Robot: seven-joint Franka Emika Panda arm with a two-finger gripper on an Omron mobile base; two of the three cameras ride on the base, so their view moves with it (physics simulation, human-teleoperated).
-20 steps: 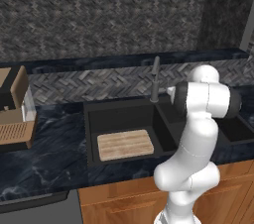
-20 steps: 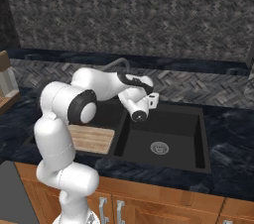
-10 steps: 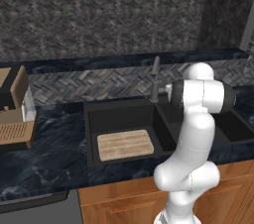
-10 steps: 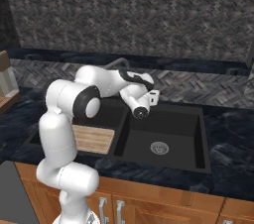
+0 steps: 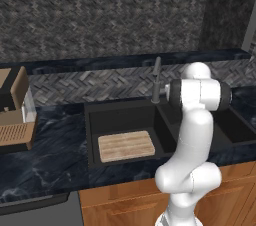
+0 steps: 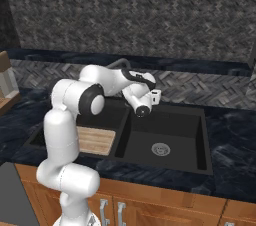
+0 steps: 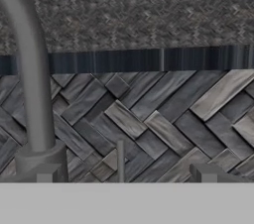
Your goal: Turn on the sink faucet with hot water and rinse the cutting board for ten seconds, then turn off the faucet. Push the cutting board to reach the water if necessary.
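The dark grey faucet [image 5: 156,78] rises behind the divider of the black double sink [image 5: 91,120]. In the hand view its tube [image 7: 29,69] stands at the left, its base beside my left fingertip [image 7: 45,174]. My gripper [image 7: 124,176] is open, its tips wide apart, facing the herringbone wall just right of the faucet. In the right base view the gripper [image 6: 153,97] hovers over the sink's [image 6: 200,135] back edge. The tan cutting board [image 5: 126,146] lies flat in the left basin, partly behind my arm in the right base view [image 6: 97,140]. The water is out of view.
A brown-and-tan appliance [image 5: 13,112] with a slatted tray stands on the dark marble counter [image 5: 45,162] at the left. A silver drain [image 6: 160,148] sits in the right basin. A dark ledge [image 7: 149,60] tops the backsplash behind the faucet.
The hand has crept a little toward the back wall and the faucet. The cutting board has not moved.
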